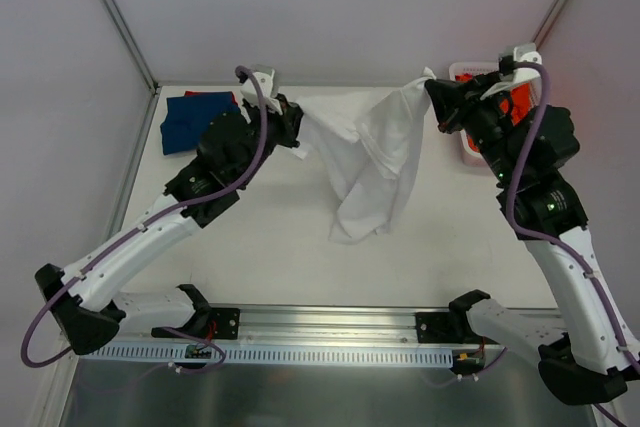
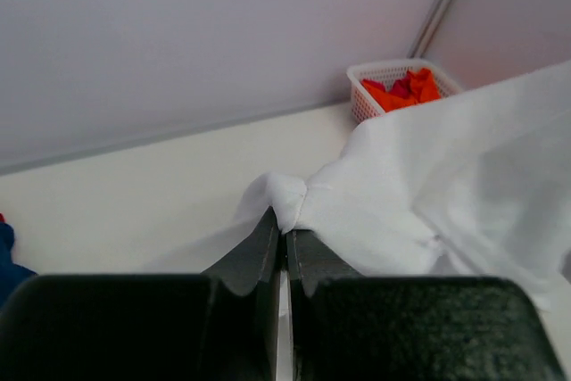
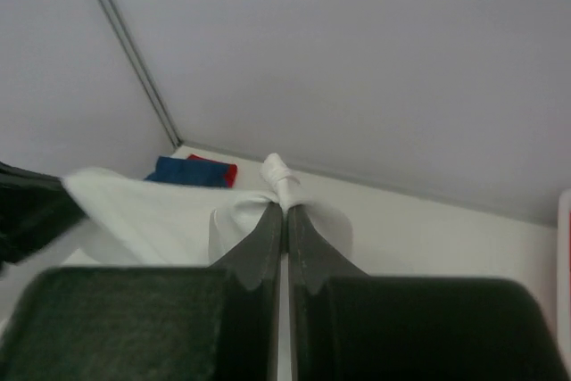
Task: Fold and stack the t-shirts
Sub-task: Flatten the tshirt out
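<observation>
The white t-shirt (image 1: 370, 162) is held up, pinched at one edge by the left gripper (image 2: 285, 229) and at another by the right gripper (image 3: 285, 207), its bulk hanging in loose, crumpled folds. The dark blue t-shirt (image 1: 185, 122) lies folded at the far left, with the red t-shirt (image 1: 222, 97) showing at its far edge. The orange t-shirt (image 2: 406, 88) sits bunched in the basket (image 2: 375, 73).

No legible text or labels anywhere.

The white cloth t-shirt (image 1: 370, 162) looks soft, matt and creased; the folded dark blue cloth t-shirt (image 1: 185, 125) equally dull. The white plastic lattice basket (image 2: 385, 73) is smooth, the white table (image 1: 260, 237) smooth and matt, the silver metal rail (image 1: 330, 322) brushed.
</observation>
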